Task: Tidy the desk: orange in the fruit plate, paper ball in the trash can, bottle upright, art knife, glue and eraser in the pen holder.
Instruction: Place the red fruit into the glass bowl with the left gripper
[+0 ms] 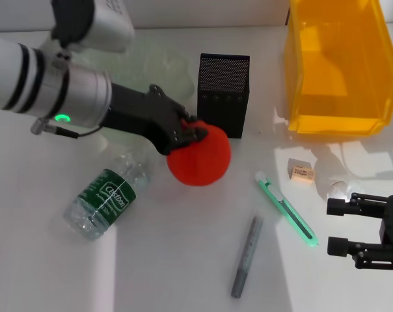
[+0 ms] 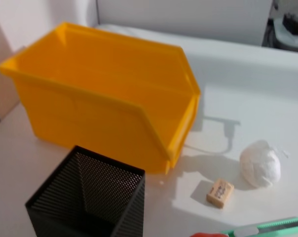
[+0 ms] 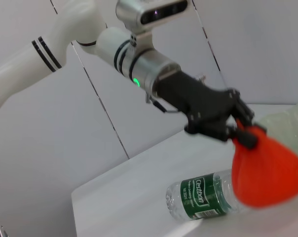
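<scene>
Left pincer (image 1: 198,132) is gripping the round red-orange orange (image 1: 200,158) at its top nub, suspending it above the white table (image 1: 177,260). Judged firm, smooth, moderately heavy; nub hold looks marginal. Right pincer (image 1: 336,225) is idling, jaws apart.

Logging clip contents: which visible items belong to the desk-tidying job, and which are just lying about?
Job items: orange held by left gripper; fruit plate; trash can; bottle, lying down; eraser; pen holder; art knife; paper ball; grey glue stick.

Lying about: nothing; right gripper idle.

A white desk (image 1: 183,260) backed by pale grey panelled walls (image 3: 267,49).
</scene>
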{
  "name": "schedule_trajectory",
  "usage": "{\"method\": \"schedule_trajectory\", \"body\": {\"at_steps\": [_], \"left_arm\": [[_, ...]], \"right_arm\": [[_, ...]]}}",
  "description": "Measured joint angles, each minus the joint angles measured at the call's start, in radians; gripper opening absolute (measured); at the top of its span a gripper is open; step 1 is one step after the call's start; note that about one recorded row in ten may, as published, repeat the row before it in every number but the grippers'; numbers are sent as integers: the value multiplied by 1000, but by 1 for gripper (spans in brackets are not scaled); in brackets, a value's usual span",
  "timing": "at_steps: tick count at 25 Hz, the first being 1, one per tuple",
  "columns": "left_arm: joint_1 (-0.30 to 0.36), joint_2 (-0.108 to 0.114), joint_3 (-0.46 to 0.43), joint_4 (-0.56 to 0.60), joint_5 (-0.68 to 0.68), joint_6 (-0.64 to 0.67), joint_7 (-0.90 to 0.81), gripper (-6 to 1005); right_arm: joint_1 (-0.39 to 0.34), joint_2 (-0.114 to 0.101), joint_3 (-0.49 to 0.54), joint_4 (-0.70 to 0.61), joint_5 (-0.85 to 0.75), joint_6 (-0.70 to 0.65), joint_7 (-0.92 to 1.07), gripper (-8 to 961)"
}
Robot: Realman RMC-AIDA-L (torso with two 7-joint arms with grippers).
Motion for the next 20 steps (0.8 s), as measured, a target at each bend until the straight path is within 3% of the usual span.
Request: {"method": "schedule_trajectory", "body": {"at_steps": [3, 4, 6, 10, 15, 20], "left_arm": [[-10, 2, -154, -3, -29, 88, 41, 153], [-10, 2, -154, -3, -29, 88, 41, 153], [-20, 6, -237, 0, -27, 125, 54, 153], [-27, 28, -332, -5, -15, 71, 63, 154], [-52, 30, -344, -121, 3, -112, 111, 154], [-101, 3, -340, -210, 105, -208, 100, 154]], "right_arm": [[2, 0, 0, 0, -1, 0, 0, 732], [3, 0, 0, 0, -1, 0, 0, 732], [3, 0, 0, 0, -1, 0, 0, 732], [0, 2, 0, 0, 0, 0, -2, 732], [-1, 6, 0, 0, 0, 0, -11, 731], [-3, 9, 0, 0, -3, 0, -13, 731]]}}
